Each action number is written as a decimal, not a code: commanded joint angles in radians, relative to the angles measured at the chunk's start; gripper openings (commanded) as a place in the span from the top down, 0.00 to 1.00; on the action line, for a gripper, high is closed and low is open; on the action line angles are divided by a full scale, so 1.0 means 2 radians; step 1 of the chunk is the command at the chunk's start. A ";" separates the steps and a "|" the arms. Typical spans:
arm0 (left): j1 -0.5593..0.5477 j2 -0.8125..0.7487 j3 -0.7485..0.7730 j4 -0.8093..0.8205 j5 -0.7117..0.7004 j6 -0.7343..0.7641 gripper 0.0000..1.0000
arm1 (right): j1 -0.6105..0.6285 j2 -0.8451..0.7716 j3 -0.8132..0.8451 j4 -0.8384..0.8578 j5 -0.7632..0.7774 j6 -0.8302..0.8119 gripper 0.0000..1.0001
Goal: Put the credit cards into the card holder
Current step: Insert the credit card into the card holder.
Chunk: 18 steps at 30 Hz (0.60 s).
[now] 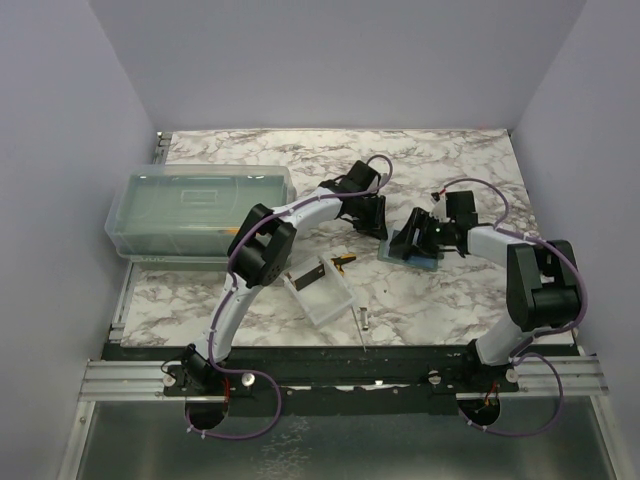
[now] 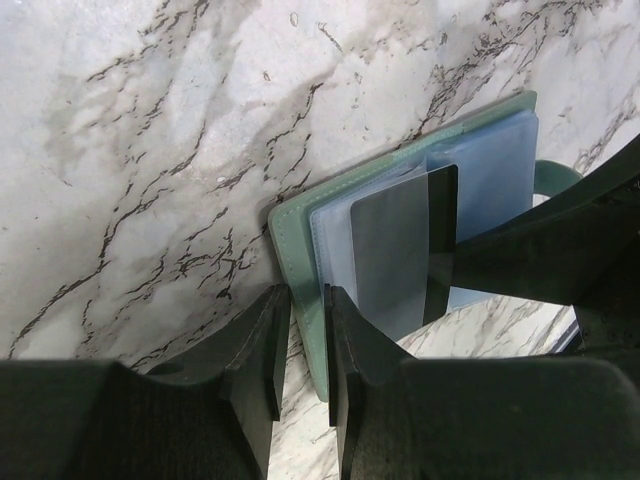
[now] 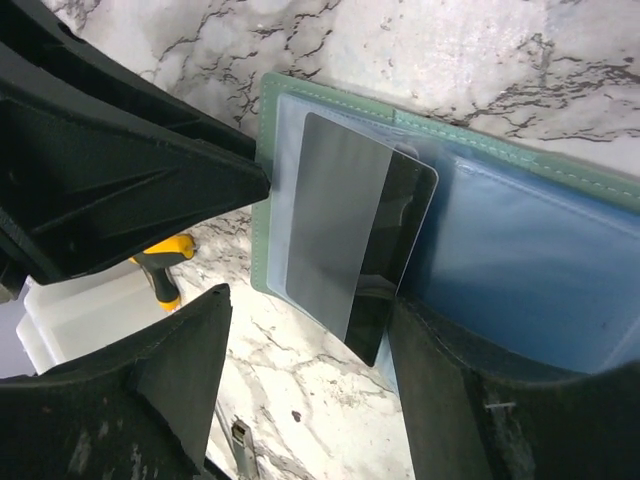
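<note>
One sage-green card holder (image 3: pixel 530 260) is presented open on the marbled worktop (image 3: pixel 450 60), black credit card (image 3: pixel 345 230) part-seated in its sleeve; left tool (image 2: pixel 305 310) set narrow astride its corner, right tool (image 3: pixel 305 310) spread wide around the card.

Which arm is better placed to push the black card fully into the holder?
Right, probably. The right gripper stands open around the card, whose exposed end lies nearest it. The left gripper sits at the opposite edge of the holder, apparently steadying it.
</note>
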 commanded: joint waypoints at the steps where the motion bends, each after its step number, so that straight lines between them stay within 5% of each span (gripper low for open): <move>1: -0.021 0.033 0.008 -0.020 -0.001 0.002 0.74 | 0.024 0.023 0.014 -0.023 0.073 0.015 0.37; 7: -0.024 0.015 0.006 -0.020 -0.009 0.006 0.74 | 0.034 0.014 0.024 -0.050 0.137 0.038 0.54; 13: -0.007 -0.011 -0.020 -0.020 -0.022 0.013 0.74 | 0.033 -0.011 0.024 -0.103 0.180 0.026 0.34; 18: -0.006 -0.010 -0.030 -0.020 -0.014 0.008 0.74 | 0.033 -0.023 0.020 -0.119 0.187 0.027 0.29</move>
